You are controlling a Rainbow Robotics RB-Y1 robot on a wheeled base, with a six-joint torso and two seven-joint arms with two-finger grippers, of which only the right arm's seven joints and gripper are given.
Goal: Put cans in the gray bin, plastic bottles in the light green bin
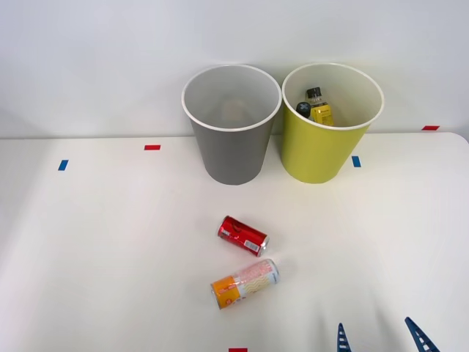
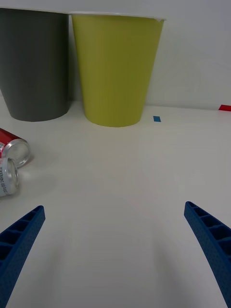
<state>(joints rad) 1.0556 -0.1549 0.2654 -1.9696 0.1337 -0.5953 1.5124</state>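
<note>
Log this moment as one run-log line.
right claw open, empty | red can, orange can on table | yellow bottle in light green bin

Before me a white bench (image 1: 88, 249) runs back to a plain pale wall (image 1: 95, 59), with small red tape marks (image 1: 152, 147) and blue tape marks (image 1: 63, 165) stuck on its surface under soft, even light.

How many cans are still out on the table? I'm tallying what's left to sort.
2. The red can lies on its side in front of the gray bin; the orange can lies just nearer the robot. The gray bin's inside looks empty.
</note>
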